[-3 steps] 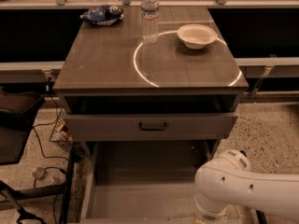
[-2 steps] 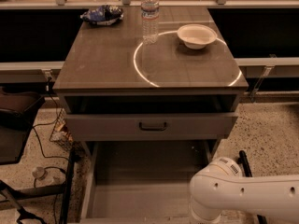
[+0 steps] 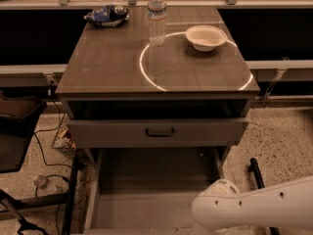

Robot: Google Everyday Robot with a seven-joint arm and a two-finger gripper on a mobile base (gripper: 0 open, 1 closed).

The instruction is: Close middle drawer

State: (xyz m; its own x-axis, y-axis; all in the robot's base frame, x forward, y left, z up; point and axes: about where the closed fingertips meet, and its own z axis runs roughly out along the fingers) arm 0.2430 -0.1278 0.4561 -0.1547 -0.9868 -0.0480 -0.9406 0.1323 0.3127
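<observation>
The middle drawer [image 3: 151, 190] is pulled far out toward me below the cabinet top [image 3: 107, 62]. Its long plain grey-brown tray lies open. Its front and handle are hidden at the bottom edge of the view. Above it the taller top drawer [image 3: 112, 131], with a dark bar handle [image 3: 160, 131], stands slightly out. My white arm [image 3: 254, 209] reaches in from the bottom right over the tray's near right corner. The gripper itself is out of view below the frame.
On the cabinet top stand a water bottle [image 3: 157, 16], a white bowl [image 3: 206, 36] and a blue snack bag [image 3: 106, 15]. A dark chair [image 3: 14, 126] and cables [image 3: 44, 180] are on the floor at the left. A black bar [image 3: 257, 173] is at the right.
My arm has moved left and lower in the view, over the near right part of the open tray. The drawers have not moved.
</observation>
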